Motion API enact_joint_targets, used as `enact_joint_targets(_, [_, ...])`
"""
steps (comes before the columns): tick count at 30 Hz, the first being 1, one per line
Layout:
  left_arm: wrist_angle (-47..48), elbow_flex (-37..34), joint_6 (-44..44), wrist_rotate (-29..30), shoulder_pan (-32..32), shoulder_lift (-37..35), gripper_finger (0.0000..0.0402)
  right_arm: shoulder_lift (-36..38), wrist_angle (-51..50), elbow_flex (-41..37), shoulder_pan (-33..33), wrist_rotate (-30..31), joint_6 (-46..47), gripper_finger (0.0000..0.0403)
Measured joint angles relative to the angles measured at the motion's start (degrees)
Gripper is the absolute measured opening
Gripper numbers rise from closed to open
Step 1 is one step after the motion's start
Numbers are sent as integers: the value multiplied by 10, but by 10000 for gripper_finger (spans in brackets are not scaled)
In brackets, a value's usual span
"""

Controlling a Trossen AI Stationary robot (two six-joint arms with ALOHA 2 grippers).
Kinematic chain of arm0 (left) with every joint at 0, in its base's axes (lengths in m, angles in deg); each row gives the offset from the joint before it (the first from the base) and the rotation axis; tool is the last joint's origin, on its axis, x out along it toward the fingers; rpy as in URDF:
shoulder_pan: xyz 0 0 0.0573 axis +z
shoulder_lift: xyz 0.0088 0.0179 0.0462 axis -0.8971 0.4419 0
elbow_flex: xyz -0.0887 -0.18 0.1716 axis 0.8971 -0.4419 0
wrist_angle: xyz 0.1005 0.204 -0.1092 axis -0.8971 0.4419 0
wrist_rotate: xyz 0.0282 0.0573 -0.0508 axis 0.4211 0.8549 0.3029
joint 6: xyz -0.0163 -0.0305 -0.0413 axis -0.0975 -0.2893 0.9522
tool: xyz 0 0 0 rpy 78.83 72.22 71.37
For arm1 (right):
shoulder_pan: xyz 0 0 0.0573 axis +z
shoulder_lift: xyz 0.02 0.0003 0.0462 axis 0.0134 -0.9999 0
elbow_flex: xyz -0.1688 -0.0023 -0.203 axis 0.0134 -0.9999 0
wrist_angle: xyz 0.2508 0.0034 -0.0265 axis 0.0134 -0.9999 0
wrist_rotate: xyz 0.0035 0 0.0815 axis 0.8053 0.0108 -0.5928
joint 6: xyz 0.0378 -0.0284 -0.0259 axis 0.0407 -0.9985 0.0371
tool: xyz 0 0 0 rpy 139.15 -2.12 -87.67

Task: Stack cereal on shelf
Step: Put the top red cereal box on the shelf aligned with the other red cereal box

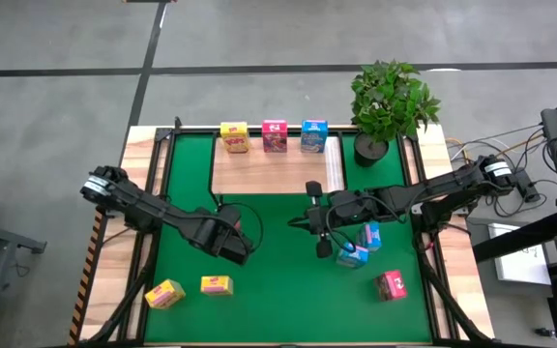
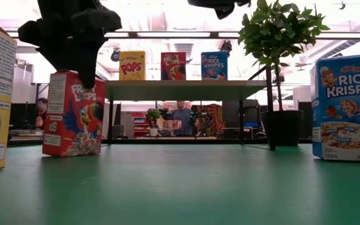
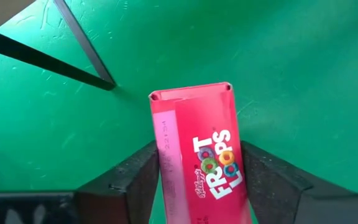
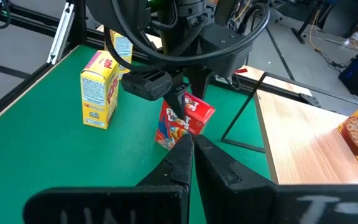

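Observation:
The light-wood shelf (image 1: 274, 169) stands at the far side of the green mat (image 1: 278, 300). On its far edge stand a yellow (image 1: 234, 136), a pink-red (image 1: 275, 135) and a blue cereal box (image 1: 313, 135). A pink-red Froot Loops box (image 2: 72, 112) stands upright on the mat near the shelf's left front leg, and my left gripper (image 3: 201, 186) is closing on it from above. In the high view the gripper (image 1: 235, 242) hides this box. My right gripper (image 4: 191, 155) hangs shut and empty above the mat's middle, pointing toward the left arm. My left gripper is closing on the Froot Loops box with its two fingers (image 3: 135, 180), one on each of two opposite sides (image 3: 163, 174), near the box's top. The fingers slant steeply down from above. The box stands upright with its base on the green mat.
Two yellow boxes (image 1: 165, 294) (image 1: 218, 285) stand near the mat's front left. Two blue boxes (image 1: 370, 235) (image 1: 353, 255) and a pink-red one (image 1: 391, 285) are at the right. A potted plant (image 1: 390, 106) stands at the far right beside the shelf.

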Motion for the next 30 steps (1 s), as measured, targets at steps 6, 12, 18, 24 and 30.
enact_joint_targets(6, [0, 5, -15, -1, -5, 0, 167, 0, -6, 0, 0, 0, 5, 9])
enact_joint_targets(12, [7, 74, -132, -5, -11, 0, 158, 0, -22, 0, 0, 0, 5, 9])
enact_joint_targets(18, [56, 201, -265, -16, -16, 0, 157, 5, -46, 0, 0, 0, 7, 9])
enact_joint_targets(24, [132, 323, -391, -10, -9, -1, 157, 8, -75, 0, 4, -6, 11, 9])
enact_joint_targets(30, [131, 402, -550, 0, 33, -1, 157, 11, -88, 0, 7, -7, 28, 9])
